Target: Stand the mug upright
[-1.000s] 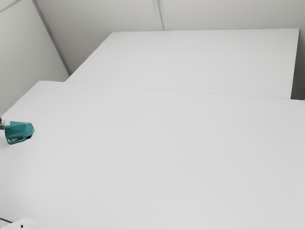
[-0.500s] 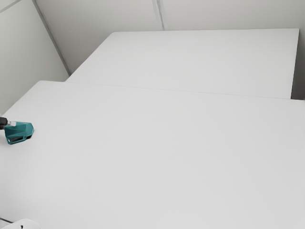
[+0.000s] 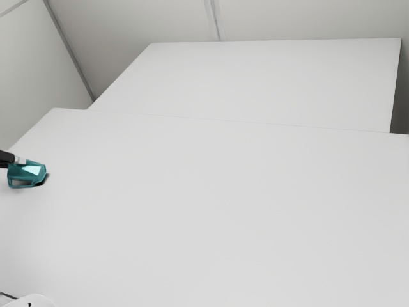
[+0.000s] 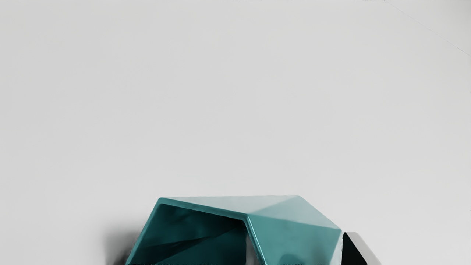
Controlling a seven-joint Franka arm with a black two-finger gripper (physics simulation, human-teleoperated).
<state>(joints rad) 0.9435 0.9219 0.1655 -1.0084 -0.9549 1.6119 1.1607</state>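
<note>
The teal faceted mug (image 3: 27, 171) is at the exterior view's far left, tipped on its side, with its handle side toward that view's bottom. My gripper (image 3: 20, 160) comes in from the left edge and meets the mug's upper side. In the wrist view the mug (image 4: 294, 232) lies across the bottom, its open mouth facing away from the dark and pale part of my gripper (image 4: 305, 254) that stands against its other end. The mug hides much of the gripper, and its grip is unclear.
The white table (image 3: 211, 204) stretches toward the exterior view's right. A second white surface (image 3: 255, 83) adjoins its far edge, with pale walls behind. A white rounded object (image 3: 32, 301) sits at the bottom left corner.
Beside the mug, my gripper has come further into the exterior view from the left and risen a little there. The mug has turned and shifted slightly up in that view.
</note>
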